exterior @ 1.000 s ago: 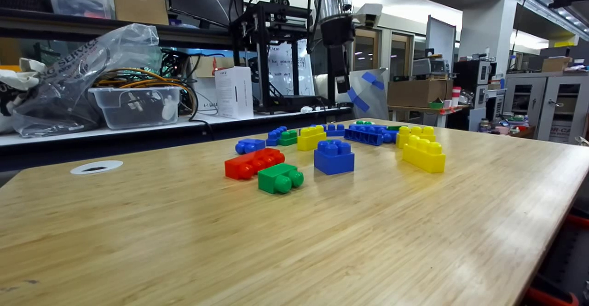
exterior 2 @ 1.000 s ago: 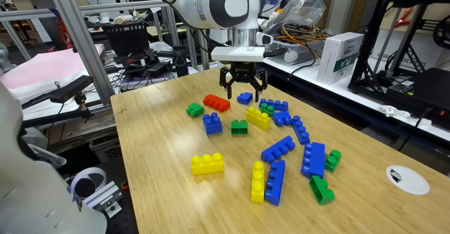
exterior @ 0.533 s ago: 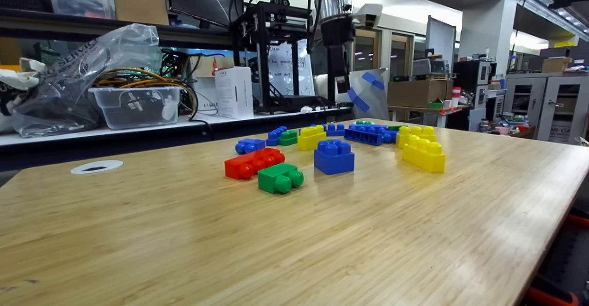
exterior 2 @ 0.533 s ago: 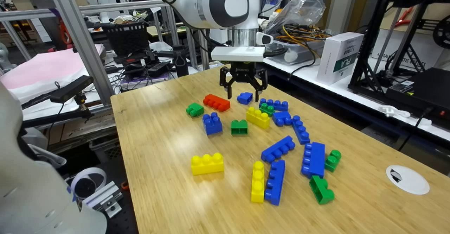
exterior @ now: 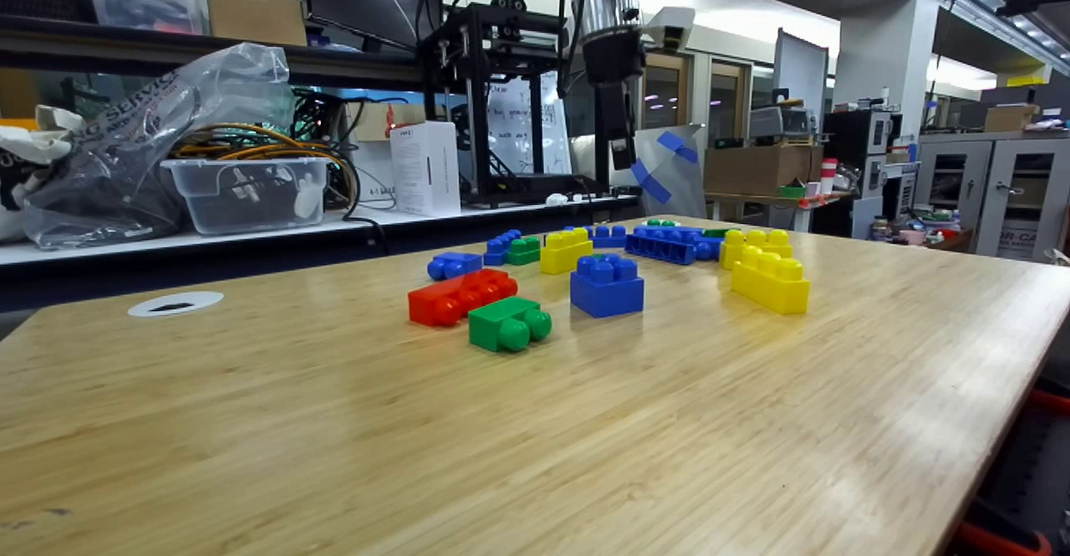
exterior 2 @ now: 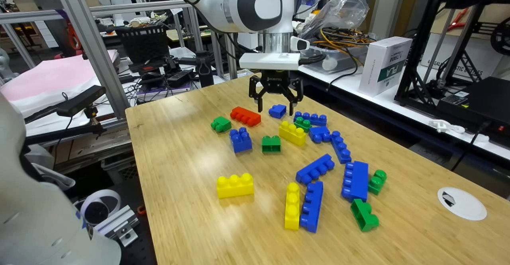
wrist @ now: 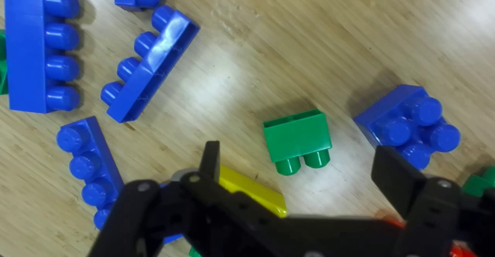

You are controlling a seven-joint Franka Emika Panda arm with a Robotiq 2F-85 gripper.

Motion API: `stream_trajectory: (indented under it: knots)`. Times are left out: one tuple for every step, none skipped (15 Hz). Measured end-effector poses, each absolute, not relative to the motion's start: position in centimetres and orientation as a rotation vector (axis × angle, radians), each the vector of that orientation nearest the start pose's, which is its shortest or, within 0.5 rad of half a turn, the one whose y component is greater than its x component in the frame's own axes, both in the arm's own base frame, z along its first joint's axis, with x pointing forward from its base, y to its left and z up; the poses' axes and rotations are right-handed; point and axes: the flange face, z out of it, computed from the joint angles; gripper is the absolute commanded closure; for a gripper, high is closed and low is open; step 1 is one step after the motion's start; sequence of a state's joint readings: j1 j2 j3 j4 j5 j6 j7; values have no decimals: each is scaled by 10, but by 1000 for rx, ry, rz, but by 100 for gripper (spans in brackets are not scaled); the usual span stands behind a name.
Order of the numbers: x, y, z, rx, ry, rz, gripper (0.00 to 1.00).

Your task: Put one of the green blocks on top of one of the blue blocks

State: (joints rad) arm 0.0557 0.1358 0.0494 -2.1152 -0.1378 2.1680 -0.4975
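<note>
Over the table (exterior 2: 187, 169), claw (exterior 2: 275, 108) spread wide with nothing in its grip.

Wrist view: green block (wrist: 297, 137) lies on its side on the table, framed between the fingers (wrist: 398, 179), two studs pointing toward the claw body, hollow underside facing away. Blue block (wrist: 410, 125) sits upright near it, the two not touching, four studs exposed on top; a finger overlaps one corner of it in this view. In both exterior views the claw hangs well above the table. Yellow block (exterior 2: 294, 136) stands studs up near the green block, on the side away from the blue block. Second green block (exterior 2: 221, 124), also on its side, rests just beside the red block (exterior 2: 248, 115).
</note>
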Motion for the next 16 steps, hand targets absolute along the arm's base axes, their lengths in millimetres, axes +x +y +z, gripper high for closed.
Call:
stream_trajectory:
  knots:
    - [552, 52, 344, -3036, -1082, 163, 0]
    - [552, 52, 344, -3036, -1081, 164, 0]
    - [551, 53, 344, -3036, -1082, 165, 0]
    - [551, 54, 343, -3034, -1086, 167, 0]
    - [551, 57, 341, -3030, -1093, 171, 0]
    - [551, 60, 338, -3025, -1103, 176, 0]
    - [551, 64, 335, -3018, -1116, 182, 0]
    - [551, 69, 331, -3011, -1131, 185, 0]
    - [552, 74, 326, -3004, -1149, 181, 0]
    - [553, 78, 322, -2998, -1169, 175, 0]
    - [554, 82, 319, -2991, -1190, 169, 0]
    - [556, 85, 315, -2984, -1212, 160, 0]
    - [558, 88, 312, -2979, -1233, 150, 0]
    - [559, 90, 308, -2974, -1250, 148, 0]
    - [560, 91, 305, -2970, -1268, 149, 0]
    - [561, 92, 302, -2965, -1286, 152, 0]
